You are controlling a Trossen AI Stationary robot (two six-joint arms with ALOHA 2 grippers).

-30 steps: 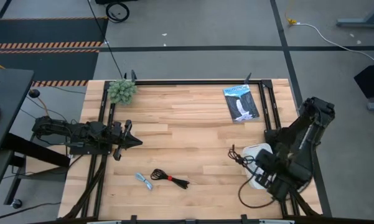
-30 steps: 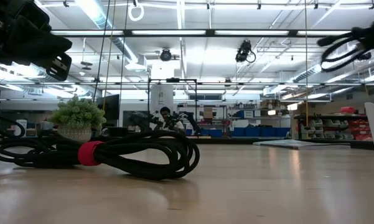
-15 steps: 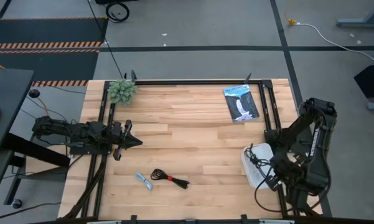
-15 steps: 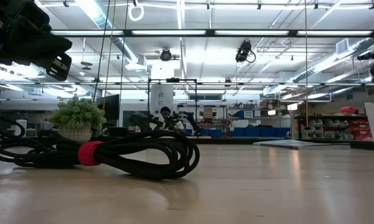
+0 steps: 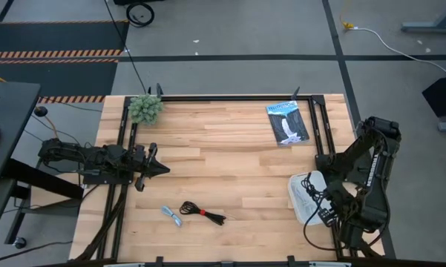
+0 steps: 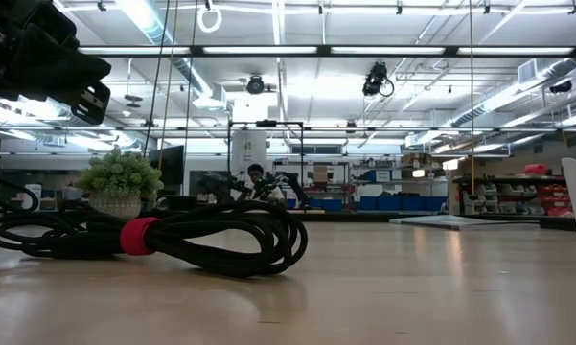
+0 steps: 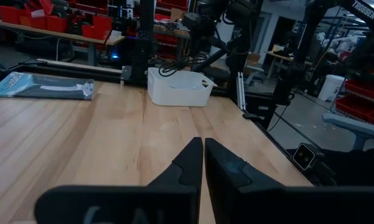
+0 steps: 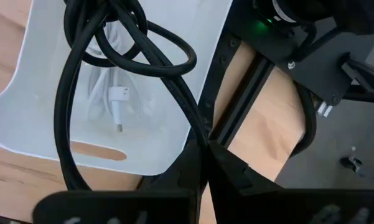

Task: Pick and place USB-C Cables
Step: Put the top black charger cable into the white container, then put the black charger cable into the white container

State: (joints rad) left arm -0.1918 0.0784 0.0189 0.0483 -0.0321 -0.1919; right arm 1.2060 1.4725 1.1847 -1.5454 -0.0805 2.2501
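My right gripper (image 5: 325,211) (image 8: 202,158) is shut on a black USB-C cable (image 5: 315,196) (image 8: 121,56), above the white tray (image 5: 294,194) (image 8: 43,140) at the table's right edge. A white-grey cable (image 8: 115,99) lies on the tray's floor. The black cable with a red band (image 5: 202,212) (image 6: 153,235) and the pale blue cable (image 5: 171,216) lie side by side on the wood near the near edge. My left gripper (image 5: 160,169) (image 7: 203,155) is shut and hovers over the table's left part, touching nothing. My right gripper pinches one strand (image 8: 195,132) of the black cable between its two fingertips, coming from above. The cable's loops (image 8: 99,43) hang slack below the fingers over the tray's inside. Whether their lower end touches the tray I cannot tell.
A dark blue printed packet (image 5: 287,123) (image 7: 40,87) lies flat at the far right. A small potted plant (image 5: 145,108) (image 6: 120,182) stands at the far left corner. Black frame rails (image 5: 323,133) run along the table's edges. Bare wood spans the middle.
My right gripper has carried the black cable toward the table's right edge, from just left of the tray to above its inside. The cable hangs slack throughout and has left the low view's upper right corner.
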